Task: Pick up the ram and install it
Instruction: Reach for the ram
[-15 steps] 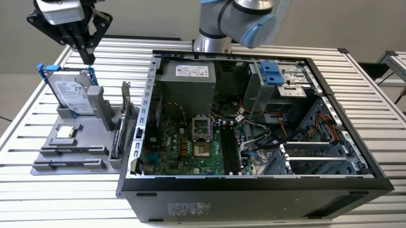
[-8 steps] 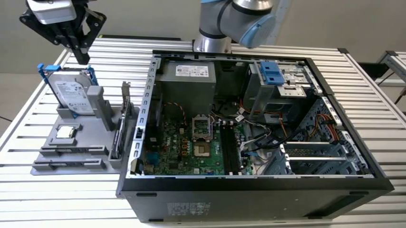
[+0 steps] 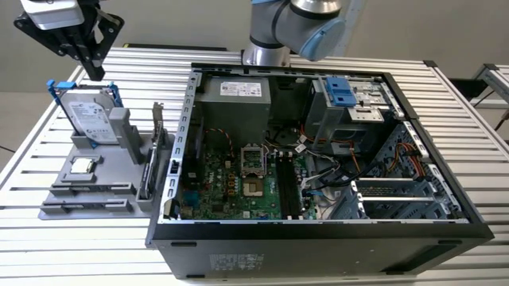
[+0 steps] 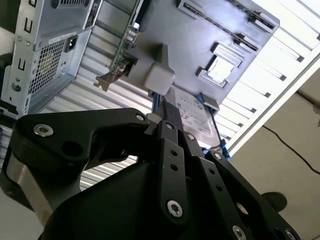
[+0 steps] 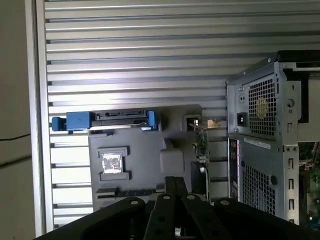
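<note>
Starting at the exterior view's left, my gripper hangs above the far end of the grey fixture tray. Its fingers are pinched together with nothing between them. My first worry sits right beneath it. The hard drive stands upright in its blue frame under the fingertips, so I judge a straight drop would clip that frame. With the fingers together, coming down on the ram would press on its edge rather than straddle it.

The ram lies in a slot at the tray's near end, well apart from the gripper. A small square chip sits between them. In the first wrist view the ram shows as a dark strip in its slot.

Further right, the expansion card stands in the tray at its right edge, and a careless swing could catch it. Beyond that, inside the open computer case, loose cables run near the memory slots. I judge a tilted stick could snag there.
</note>
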